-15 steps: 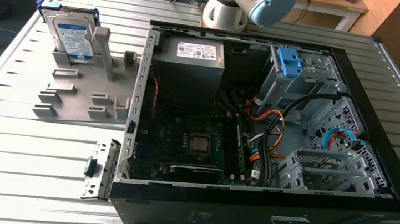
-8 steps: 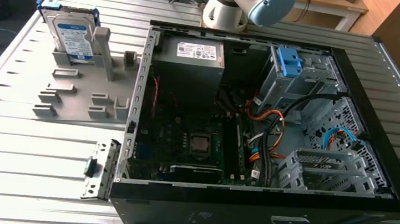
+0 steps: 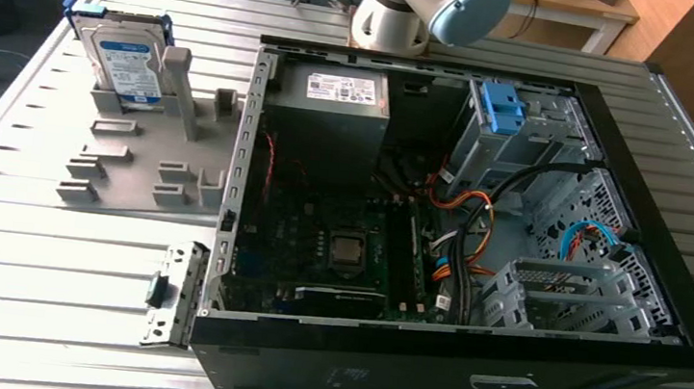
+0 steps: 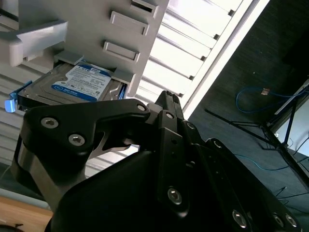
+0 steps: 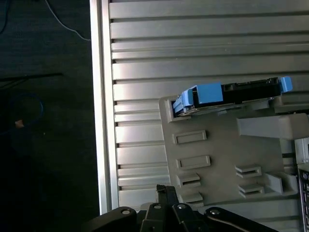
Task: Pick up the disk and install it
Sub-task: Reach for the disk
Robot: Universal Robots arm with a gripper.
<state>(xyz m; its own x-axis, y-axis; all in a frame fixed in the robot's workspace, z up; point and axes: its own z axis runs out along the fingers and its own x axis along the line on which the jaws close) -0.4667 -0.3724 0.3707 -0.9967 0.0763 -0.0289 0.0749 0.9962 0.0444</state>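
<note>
My gripper [image 5: 164, 189] is drawn narrow, its tips together with nothing between them. In both wrist views it hangs in the air over the ribbed metal table [image 3: 6, 246], beside the grey holder plate [image 3: 131, 157] and apart from everything on it.

The disk [image 3: 129, 60] stands on edge in a slot at the far end of that plate, near the table's far corner on the exterior view's left. In the second wrist view the disk [image 4: 79, 84] turns its white-and-blue label toward me, but I cannot make out the print. In the first wrist view I see the disk [image 5: 231, 92] from its thin side, with blue rails along the edge.

A tall grey post [image 3: 177, 90] of the holder rises just beside the disk, and lower empty slots [image 3: 91, 168] fill the rest of the plate. An open computer case [image 3: 474, 218] lies flat next to the holder and takes up the table's other half, its near wall standing between holder and interior. Inside it are a grey box with a white sticker [image 3: 332, 91], a blue bracket [image 3: 502, 104] on the metal bay, orange and blue cables [image 3: 473, 227] and the board with its processor socket [image 3: 348, 248]. A loose metal strip [image 3: 175, 293] lies by the case's near corner. My arm [image 3: 425, 4] comes up behind the case at the table's far edge.
</note>
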